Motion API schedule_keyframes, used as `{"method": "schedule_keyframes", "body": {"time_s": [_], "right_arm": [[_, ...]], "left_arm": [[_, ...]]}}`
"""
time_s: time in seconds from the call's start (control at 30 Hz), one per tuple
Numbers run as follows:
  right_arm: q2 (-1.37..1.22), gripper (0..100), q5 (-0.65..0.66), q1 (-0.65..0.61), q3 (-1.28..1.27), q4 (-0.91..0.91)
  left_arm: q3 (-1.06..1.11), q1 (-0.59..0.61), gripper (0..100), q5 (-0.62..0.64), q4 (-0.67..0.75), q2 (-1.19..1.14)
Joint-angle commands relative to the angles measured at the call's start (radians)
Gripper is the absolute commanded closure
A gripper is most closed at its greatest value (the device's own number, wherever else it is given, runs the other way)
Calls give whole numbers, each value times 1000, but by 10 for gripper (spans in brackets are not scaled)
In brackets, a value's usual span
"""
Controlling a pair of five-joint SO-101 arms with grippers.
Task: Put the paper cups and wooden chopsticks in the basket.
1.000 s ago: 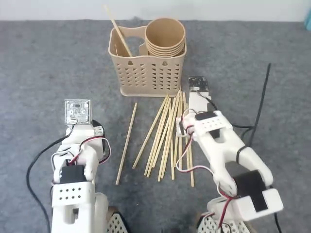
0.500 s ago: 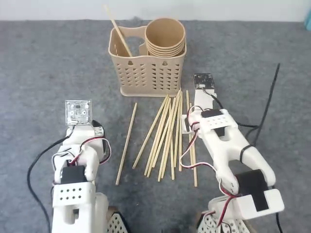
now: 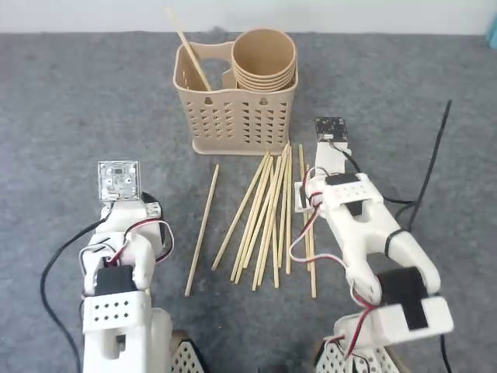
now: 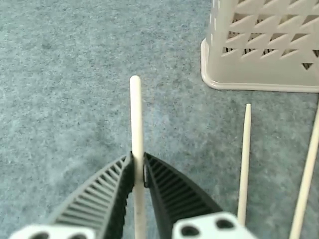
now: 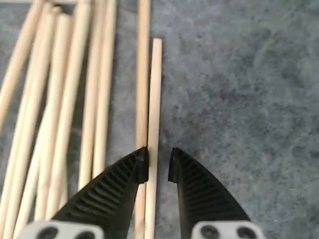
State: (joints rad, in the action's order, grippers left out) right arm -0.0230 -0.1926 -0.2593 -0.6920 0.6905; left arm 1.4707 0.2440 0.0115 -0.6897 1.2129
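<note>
Left claw (image 4: 138,162) clenched on a held chopstick (image 4: 135,114), which sticks out forward past the fingertips above the worktop (image 3: 78,93). Nearby, a lone chopstick (image 4: 244,159) lies flat, pointing toward a bottom corner of the basket (image 4: 259,55). Right claw (image 5: 157,159) released, its jaws slightly apart and straddling an outer chopstick (image 5: 155,94). This stick lies close against one finger, with a visible gap to the other. A neighbour stick (image 5: 143,74) touches the outer chopstick side by side and passes under the nearer fingertip. In the high view the pile (image 3: 264,217) of chopsticks fans across the middle of the worktop, with the basket just beyond it at 12 o'clock. The lone chopstick is apart from the pile at 9 o'clock, and the right arm (image 3: 349,217) is at 3 o'clock, lying over the pile's outermost sticks. The left arm (image 3: 120,256) stands well apart at 8 o'clock. Inside the basket, a nested stack of cups (image 3: 264,54) fills the 3 o'clock side. A leaning chopstick (image 3: 190,50) rises out of the 9 o'clock side, tilted toward 11 o'clock. The worktop is covered in grey, carpet-like fabric. A black cable (image 3: 425,167) trails across it at the right arm's 3 o'clock side, and a pale wall (image 3: 78,15) borders the far edge.
</note>
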Motion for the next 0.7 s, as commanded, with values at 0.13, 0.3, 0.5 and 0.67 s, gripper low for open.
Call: {"method": "schedule_keyframes", "body": {"time_s": [0.13,0.3,0.5,0.67], "right_arm": [[-142,919,14,4,213,117],[-154,998,14,4,227,143],[-2,990,14,-7,216,272],[328,991,14,-13,222,390]], "left_arm": [[-8,9,987,0,23,26],[-8,12,987,0,26,26],[-5,14,987,0,28,26],[-4,14,987,0,28,28]]}}
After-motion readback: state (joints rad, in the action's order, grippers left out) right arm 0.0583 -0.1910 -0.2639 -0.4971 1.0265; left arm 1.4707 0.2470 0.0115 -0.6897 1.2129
